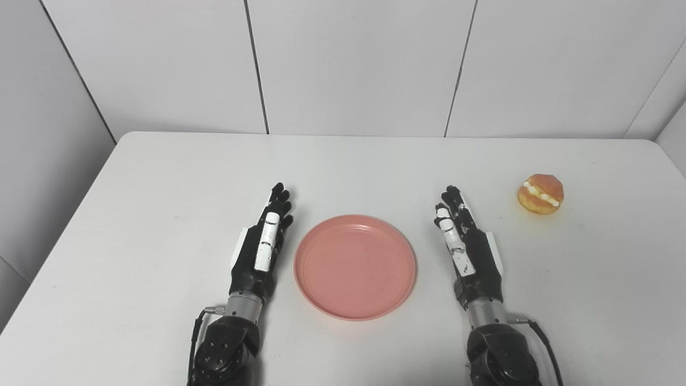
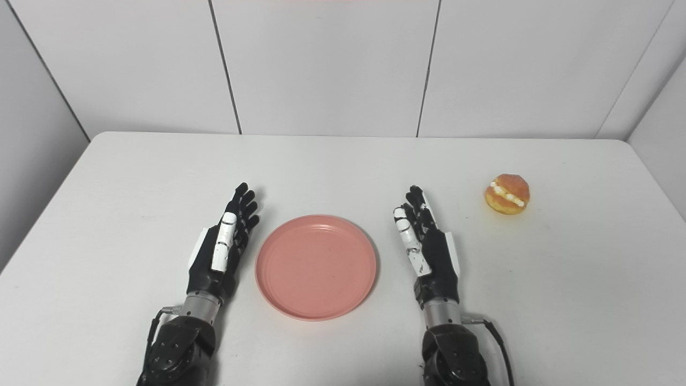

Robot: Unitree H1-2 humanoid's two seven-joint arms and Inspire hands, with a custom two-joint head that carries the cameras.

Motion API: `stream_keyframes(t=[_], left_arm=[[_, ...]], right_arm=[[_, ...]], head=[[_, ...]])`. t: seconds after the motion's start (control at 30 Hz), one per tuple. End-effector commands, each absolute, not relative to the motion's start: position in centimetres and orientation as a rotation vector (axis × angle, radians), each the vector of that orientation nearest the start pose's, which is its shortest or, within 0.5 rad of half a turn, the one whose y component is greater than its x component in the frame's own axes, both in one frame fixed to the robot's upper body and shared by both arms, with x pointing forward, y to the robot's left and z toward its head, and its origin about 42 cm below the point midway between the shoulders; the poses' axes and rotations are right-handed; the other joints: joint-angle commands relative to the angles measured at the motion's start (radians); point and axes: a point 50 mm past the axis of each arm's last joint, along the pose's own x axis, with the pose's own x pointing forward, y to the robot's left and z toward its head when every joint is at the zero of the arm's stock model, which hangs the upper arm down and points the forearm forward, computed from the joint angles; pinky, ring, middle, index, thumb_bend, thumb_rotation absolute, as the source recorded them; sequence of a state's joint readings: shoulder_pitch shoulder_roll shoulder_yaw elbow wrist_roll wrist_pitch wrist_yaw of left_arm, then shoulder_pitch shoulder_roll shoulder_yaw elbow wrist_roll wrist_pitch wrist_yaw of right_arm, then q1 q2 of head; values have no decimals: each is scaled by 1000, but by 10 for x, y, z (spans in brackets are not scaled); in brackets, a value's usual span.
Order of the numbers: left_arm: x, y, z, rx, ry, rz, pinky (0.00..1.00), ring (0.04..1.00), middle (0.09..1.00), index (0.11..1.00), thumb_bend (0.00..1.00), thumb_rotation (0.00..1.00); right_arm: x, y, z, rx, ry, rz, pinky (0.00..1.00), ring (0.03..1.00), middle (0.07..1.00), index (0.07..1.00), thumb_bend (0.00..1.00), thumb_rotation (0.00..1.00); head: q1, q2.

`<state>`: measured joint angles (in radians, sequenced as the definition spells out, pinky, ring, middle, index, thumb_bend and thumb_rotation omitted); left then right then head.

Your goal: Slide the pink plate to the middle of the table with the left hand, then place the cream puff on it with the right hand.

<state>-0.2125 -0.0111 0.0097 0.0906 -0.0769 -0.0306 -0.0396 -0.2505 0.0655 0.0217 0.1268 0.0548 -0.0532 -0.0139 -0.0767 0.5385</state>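
Note:
The pink plate (image 1: 355, 266) lies flat and empty near the middle front of the white table (image 1: 161, 177). My left hand (image 1: 262, 244) is open, fingers stretched forward, just left of the plate and apart from its rim. My right hand (image 1: 465, 244) is open and empty just right of the plate, also apart from it. The cream puff (image 1: 541, 193), golden with a white cream band, sits on the table to the far right, beyond and right of my right hand. It also shows in the right eye view (image 2: 507, 193).
White panel walls stand behind the table's far edge and at both sides. A black cable (image 1: 546, 343) runs by my right wrist.

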Motion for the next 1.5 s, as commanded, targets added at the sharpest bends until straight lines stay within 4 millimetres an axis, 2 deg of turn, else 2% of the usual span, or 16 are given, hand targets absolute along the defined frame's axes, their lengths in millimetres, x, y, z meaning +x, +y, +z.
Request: stream_keyframes(t=[0.0, 0.1, 0.3, 0.47, 0.57, 0.7, 0.8, 0.87, 0.93, 1.03, 1.2, 1.27, 1.37, 1.43, 1.47], left_arm=[[353, 191, 137, -51, -187, -67, 1000, 1000, 1000, 1000, 523, 1000], [355, 190, 132, -32, -190, -61, 1000, 1000, 1000, 1000, 550, 996], [359, 194, 128, -12, -176, -53, 1000, 1000, 1000, 1000, 486, 1000], [357, 193, 126, -39, -159, -46, 1000, 997, 998, 1000, 586, 996], [358, 194, 125, -39, -159, -51, 1000, 998, 999, 1000, 598, 1000], [355, 195, 125, -34, -143, -48, 1000, 1000, 1000, 1000, 648, 1000], [353, 194, 125, -32, -133, -39, 1000, 995, 998, 993, 674, 981], [353, 194, 123, -39, -135, -41, 1000, 995, 998, 994, 657, 981], [352, 196, 123, -35, -134, -49, 1000, 999, 1000, 999, 620, 997], [350, 197, 123, -33, -137, -53, 1000, 1000, 1000, 997, 629, 1000], [348, 199, 125, -75, -139, -69, 1000, 1000, 1000, 996, 643, 990], [348, 201, 126, -85, -142, -81, 1000, 1000, 1000, 998, 611, 991], [346, 205, 129, -82, -134, -101, 1000, 1000, 1000, 1000, 604, 999], [345, 207, 131, -74, -125, -116, 1000, 1000, 1000, 1000, 586, 1000], [344, 208, 133, -71, -121, -122, 1000, 1000, 1000, 1000, 577, 1000]], right_arm=[[365, -160, 154, 118, -251, 106, 964, 969, 986, 981, 488, 786], [369, -164, 154, 98, -273, 107, 963, 969, 987, 983, 483, 808], [378, -174, 161, 97, -280, 66, 1000, 999, 998, 981, 616, 827], [390, -185, 176, 31, -357, 7, 1000, 996, 996, 980, 560, 822], [396, -195, 187, -37, -400, -28, 1000, 986, 987, 978, 552, 863], [401, -210, 205, -58, -457, -77, 1000, 977, 974, 967, 536, 849], [405, -223, 216, -90, -490, -123, 956, 959, 965, 965, 505, 829], [410, -234, 222, -127, -506, -161, 936, 952, 957, 960, 512, 837], [415, -247, 227, -171, -514, -205, 949, 953, 952, 954, 553, 813], [421, -266, 234, -268, -520, -254, 940, 947, 944, 952, 530, 804], [427, -290, 244, -379, -519, -302, 917, 941, 935, 941, 534, 728], [431, -303, 246, -436, -528, -322, 881, 919, 916, 922, 545, 638], [434, -315, 246, -489, -501, -349, 877, 916, 916, 922, 565, 627], [437, -322, 246, -514, -453, -374, 863, 912, 920, 921, 615, 586], [438, -323, 247, -524, -433, -386, 851, 911, 924, 919, 641, 522]], head=[[1, -5], [2, -10], [-11, -13], [-22, -14], [-30, -14], [-44, -32], [-51, -29], [-64, -27], [-71, -27], [-84, -25], [-101, -20], [-107, -20], [-109, -17], [-113, -13], [-117, -6]])
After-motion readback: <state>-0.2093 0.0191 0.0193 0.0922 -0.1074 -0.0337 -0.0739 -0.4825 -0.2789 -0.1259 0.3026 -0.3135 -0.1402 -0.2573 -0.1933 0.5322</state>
